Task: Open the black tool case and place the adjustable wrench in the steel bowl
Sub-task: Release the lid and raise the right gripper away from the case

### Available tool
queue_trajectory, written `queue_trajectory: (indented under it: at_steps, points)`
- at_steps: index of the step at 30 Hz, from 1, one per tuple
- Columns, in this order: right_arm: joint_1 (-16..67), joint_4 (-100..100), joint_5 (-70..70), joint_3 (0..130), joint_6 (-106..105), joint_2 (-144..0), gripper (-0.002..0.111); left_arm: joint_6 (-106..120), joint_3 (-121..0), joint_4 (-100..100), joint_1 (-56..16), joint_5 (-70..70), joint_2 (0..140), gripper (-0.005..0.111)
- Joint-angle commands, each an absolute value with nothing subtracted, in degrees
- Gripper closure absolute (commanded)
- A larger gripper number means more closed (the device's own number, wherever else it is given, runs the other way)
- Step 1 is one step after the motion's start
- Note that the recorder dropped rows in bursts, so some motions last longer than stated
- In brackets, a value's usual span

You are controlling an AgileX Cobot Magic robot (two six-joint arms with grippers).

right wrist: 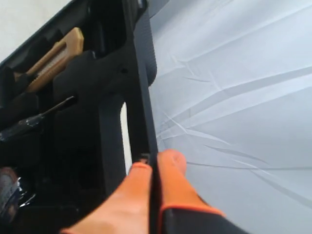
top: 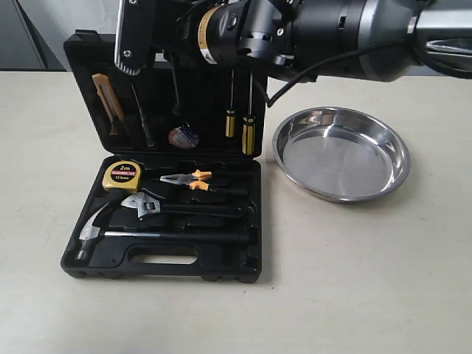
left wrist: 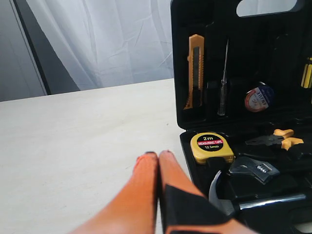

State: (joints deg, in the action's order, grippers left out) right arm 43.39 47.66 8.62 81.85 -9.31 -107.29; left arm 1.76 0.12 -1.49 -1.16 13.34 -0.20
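Case (top: 162, 273) is open, wrench (top: 151, 206) in its slot just under the yellow tape (left wrist: 212, 146) marked "2m" and, I think, "12.5mm". Bowl (top: 341, 151) sits right of it on the worktop (top: 369, 280). The right fingers (right wrist: 173, 180) pinch the lid (right wrist: 141, 73) edge, and the left fingers (left wrist: 144, 185) are pressed together, empty.

Far edge of the black tool case (top: 214, 110) — hidden behind the right arm (top: 317, 33). Label on the tape roll (top: 183, 137) is illegible.

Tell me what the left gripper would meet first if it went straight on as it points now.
Probably nothing near: the left gripper points over the table, just beside the case lid; depth is unclear.
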Motion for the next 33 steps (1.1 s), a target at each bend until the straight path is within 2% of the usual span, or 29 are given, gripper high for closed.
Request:
queue_trajectory:
  at_steps: [1,2,4,5,7,8,13,18,20,25,33]
  points:
    - [40.49,47.16,7.87,80.99,-9.0,-110.95,0.109,1.72,0.0,-1.68,-1.22,13.29,0.0,0.106]
    - [40.05,46.9,8.01,80.99,-9.0,-111.05,0.108,1.72,0.0,-1.68,-1.22,13.29,0.0,0.106]
    - [39.17,45.51,9.95,81.31,-8.88,-111.05,0.093,1.72,0.0,-1.68,-1.22,13.29,0.0,0.106]
    - [38.67,44.5,12.08,82.16,-8.26,-111.05,0.079,1.72,0.0,-1.68,-1.22,13.29,0.0,0.106]
    - [38.17,44.5,13.49,83.28,-7.34,-111.29,0.057,1.72,0.0,-1.68,-1.22,13.29,0.0,0.106]
    - [38.03,44.75,13.6,84.17,-7.34,-111.57,0.052,1.72,0.0,-1.68,-1.22,13.29,0.0,0.106]
    - [37.74,46.67,16.11,88.48,-7.02,-112.16,0.052,1.72,0.0,-1.68,-1.22,13.29,0.0,0.106]
    - [37.74,44.75,31.33,94.9,1.25,-112.16,0.055,1.72,0.0,-1.68,-1.22,13.29,0.0,0.106]
    - [37.97,41.3,35.51,95.42,1.1,-112.16,0.064,1.72,0.0,-1.68,-1.22,13.29,0.0,0.106]
    - [38.01,29.63,43.09,95.55,-5.71,-112.25,0.108,1.72,0.0,-1.68,-1.22,13.29,0.0,0.106]
    - [38.47,5.59,61.44,95.62,-27.4,-113.53,0.108,1.72,0.0,-1.68,-1.22,13.29,0.0,0.106]
